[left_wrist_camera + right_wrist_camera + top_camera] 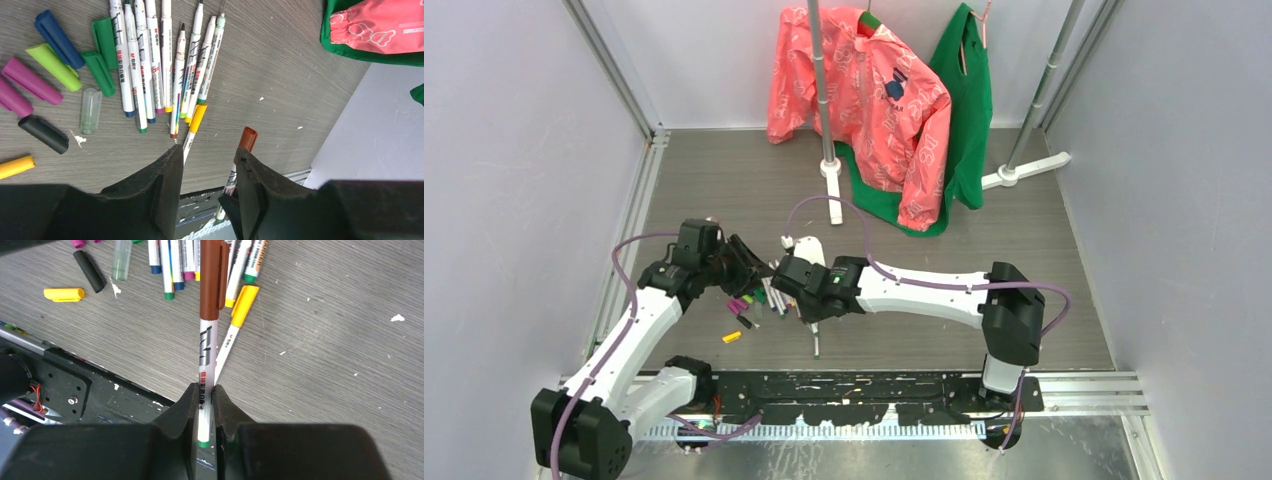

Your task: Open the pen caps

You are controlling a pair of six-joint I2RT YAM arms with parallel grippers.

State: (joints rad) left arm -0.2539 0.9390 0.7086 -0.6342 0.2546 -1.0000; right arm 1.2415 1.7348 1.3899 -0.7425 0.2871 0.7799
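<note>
Clamping a brown-capped pen [206, 355], the right tool [202, 400] holds it near parted fingers [165, 175] of the left tool [207, 155] (cap [212, 277] on).

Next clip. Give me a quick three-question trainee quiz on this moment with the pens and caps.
1. True or false: the pen held in the right fingers has its brown cap off.
2. Which colour of cap sits on a pen lying on the table? A yellow, B blue, C black.
3. Fill in: the left fingers stand ____.
Key: 1 false, the cap is on. 2 A, the yellow cap. 3 open.
</note>
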